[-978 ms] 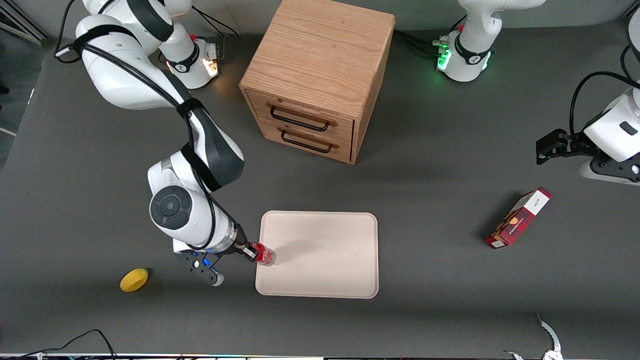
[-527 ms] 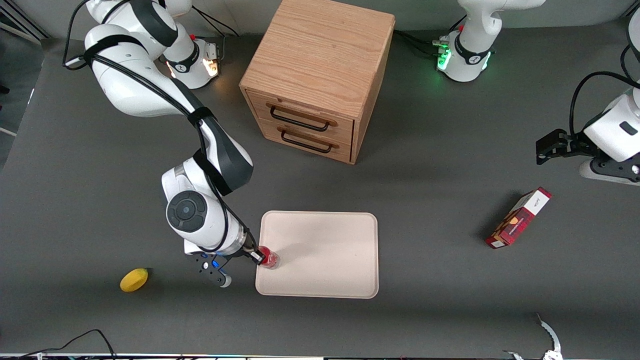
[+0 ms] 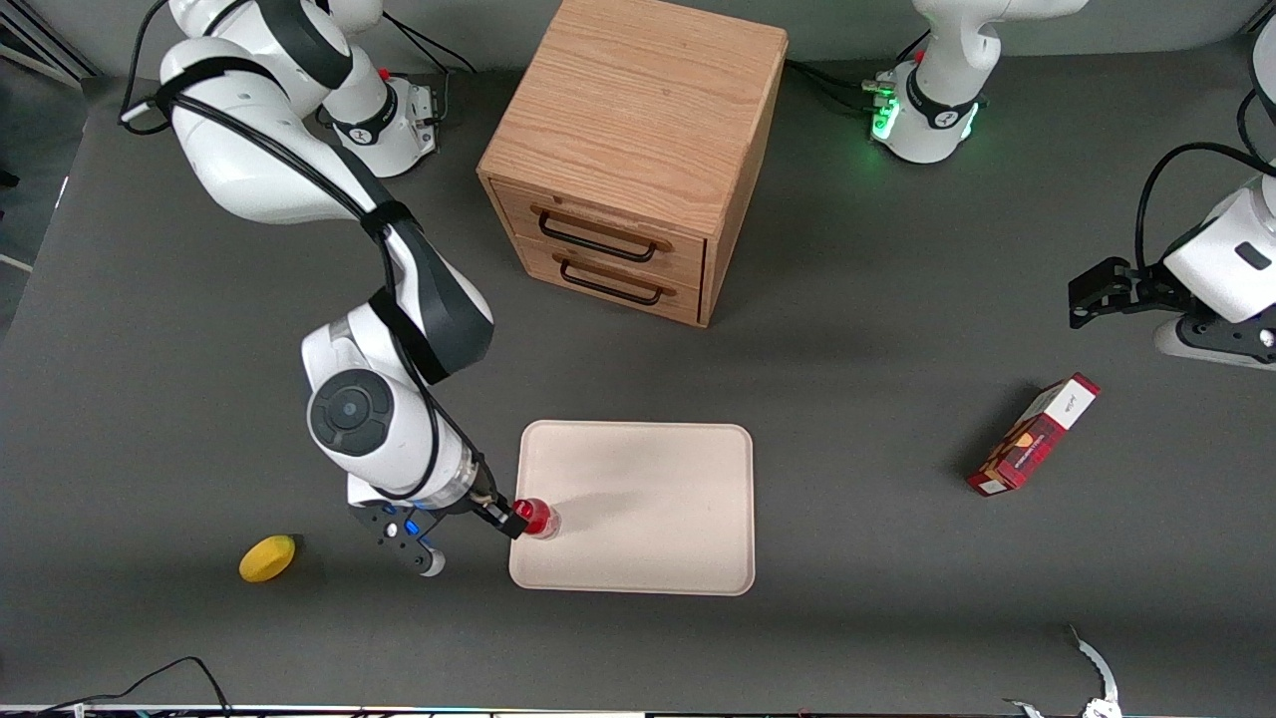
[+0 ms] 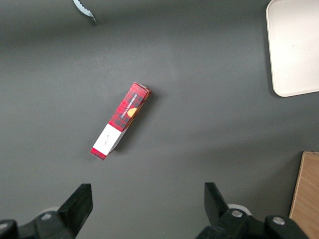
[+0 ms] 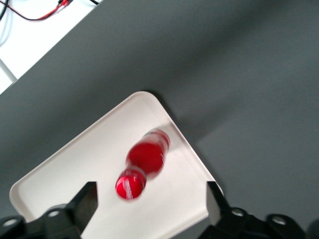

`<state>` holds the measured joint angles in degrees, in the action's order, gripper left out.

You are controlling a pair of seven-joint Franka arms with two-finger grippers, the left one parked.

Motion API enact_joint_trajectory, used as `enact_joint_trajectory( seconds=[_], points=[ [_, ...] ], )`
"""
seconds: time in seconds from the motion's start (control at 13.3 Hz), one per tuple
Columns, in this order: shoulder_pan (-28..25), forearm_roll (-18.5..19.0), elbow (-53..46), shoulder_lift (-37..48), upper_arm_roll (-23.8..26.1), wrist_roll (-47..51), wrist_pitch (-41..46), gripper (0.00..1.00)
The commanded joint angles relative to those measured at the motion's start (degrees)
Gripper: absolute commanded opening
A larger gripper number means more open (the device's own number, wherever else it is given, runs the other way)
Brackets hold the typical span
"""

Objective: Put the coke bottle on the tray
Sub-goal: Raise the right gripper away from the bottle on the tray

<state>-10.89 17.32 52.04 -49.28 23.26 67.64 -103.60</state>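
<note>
The coke bottle (image 3: 536, 518), small and red with a red cap, stands on the cream tray (image 3: 648, 499) close to the tray's edge at the working arm's end. My right gripper (image 3: 506, 519) is just beside and above the bottle, over that tray edge. In the right wrist view the bottle (image 5: 145, 160) shows blurred on the tray (image 5: 75, 174), with the gripper (image 5: 149, 205) open. Its two dark fingers stand wide apart and touch nothing. A corner of the tray also shows in the left wrist view (image 4: 294, 45).
A wooden two-drawer cabinet (image 3: 638, 150) stands farther from the front camera than the tray. A yellow lemon (image 3: 267, 557) lies toward the working arm's end. A red and white carton (image 3: 1034, 435) lies toward the parked arm's end and also shows in the left wrist view (image 4: 121, 120).
The gripper opened and let the bottle go. The gripper has stayed almost in place.
</note>
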Motion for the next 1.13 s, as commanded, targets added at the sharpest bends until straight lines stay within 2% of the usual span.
enact_joint_trajectory(
  seconds=[0.0,0.15,0.23,0.38,0.45,0.6,0.68,0.83,0.9,1.05],
  points=[
    [1.83,1.41,1.31,10.91,2.84,-4.06,11.37,1.00],
    [5.94,-0.69,3.94,19.70,4.23,-14.58,20.33,1.00],
    [9.18,-3.66,5.08,23.57,4.59,-19.51,24.64,1.00],
    [12.37,-5.97,9.37,32.27,2.59,-29.78,32.38,1.00],
    [13.51,-7.46,11.66,36.32,0.05,-35.59,34.24,1.00],
    [13.18,-16.22,20.51,45.54,-12.12,-45.62,33.74,1.00],
    [13.08,-18.70,26.91,50.02,-16.98,-51.15,31.47,1.00],
    [13.08,-18.90,40.88,58.64,-22.36,-60.39,24.45,1.00],
    [13.08,-19.07,46.52,61.47,-24.47,-61.82,21.37,1.00],
    [12.82,-19.07,49.65,62.72,-24.67,-62.01,19.15,1.00]
  ],
)
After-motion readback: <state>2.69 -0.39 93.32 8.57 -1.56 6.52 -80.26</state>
